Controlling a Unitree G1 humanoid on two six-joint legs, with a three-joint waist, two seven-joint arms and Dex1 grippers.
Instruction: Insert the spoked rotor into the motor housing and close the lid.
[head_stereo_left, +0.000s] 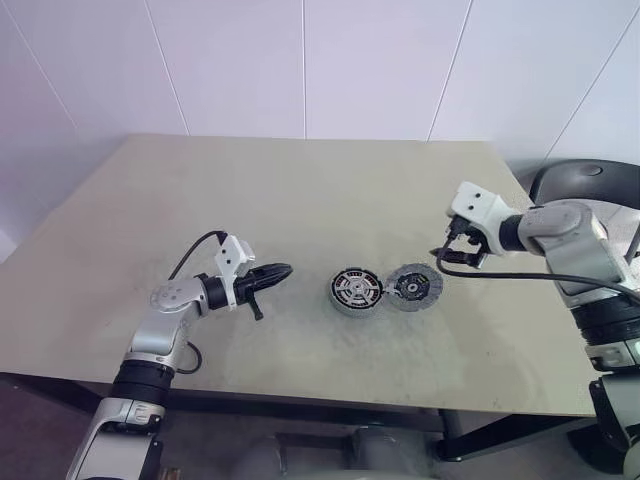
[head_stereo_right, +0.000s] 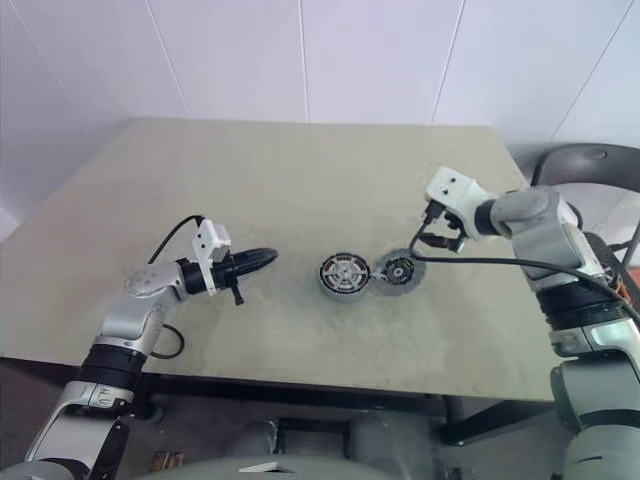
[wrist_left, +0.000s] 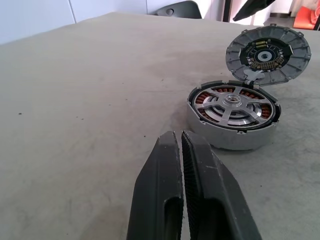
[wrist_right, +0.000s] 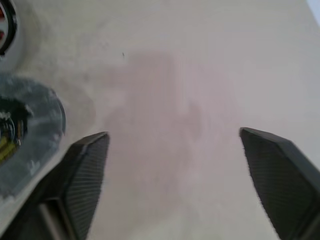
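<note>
The motor housing (wrist_left: 225, 140) stands in the middle of the table. The spoked rotor (wrist_left: 232, 102) lies inside it, with copper windings showing between the spokes. The lid (wrist_left: 267, 52) stands tilted up at the housing's right rim, its dark inner face with greenish-yellow marks turned toward the housing. My left gripper (head_stereo_left: 275, 272) hovers just left of the housing (head_stereo_left: 355, 290), shut on nothing and pointing at it. My right gripper (head_stereo_left: 455, 258) hangs above and to the right of the lid (head_stereo_left: 413, 287), open and holding nothing; in the right wrist view its fingers (wrist_right: 85, 165) stand wide over bare table.
The beige table (head_stereo_left: 300, 180) holds nothing else. A black chair (head_stereo_left: 585, 180) stands past its back right corner. A white wall rises behind the table.
</note>
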